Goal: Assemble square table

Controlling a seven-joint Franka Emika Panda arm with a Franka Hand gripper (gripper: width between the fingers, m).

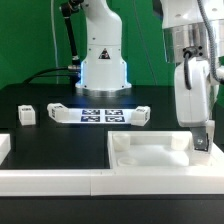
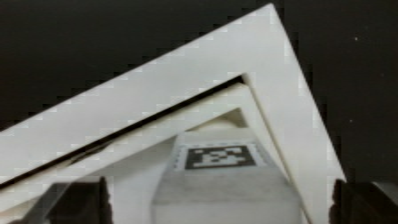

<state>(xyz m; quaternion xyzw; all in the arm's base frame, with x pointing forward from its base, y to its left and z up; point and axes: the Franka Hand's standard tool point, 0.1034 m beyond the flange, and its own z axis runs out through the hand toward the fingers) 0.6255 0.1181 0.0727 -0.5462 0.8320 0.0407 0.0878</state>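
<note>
- Exterior view: the table top [image 1: 150, 158], a white tray with a raised rim, lies flat at 5 o'clock on the black table [image 1: 40, 98].
- The gripper [image 1: 203, 141] hangs at 3 o'clock, pointing straight down over the top's near corner on the exterior view's right. Its tips are at about rim height; contact cannot be told.
- The marker board [image 1: 100, 114] sits at centre. One leg block [image 1: 25, 115] is at 9 o'clock, and a second leg block [image 1: 140, 115] lies just beside the board's 3 o'clock end.
- White rails [image 1: 50, 182] run along 6 to 7 o'clock. The arm base [image 1: 100, 60] is at 12 o'clock.
- Wrist view: the camera looks down into a corner of the table top [image 2: 267, 90], where the rim walls meet in a point. A white leg block with a tag [image 2: 221, 156] on top stands inside.
- The gripper [image 2: 222, 203] fingers [image 2: 80, 203] stand wide apart with nothing clamped between them.
</note>
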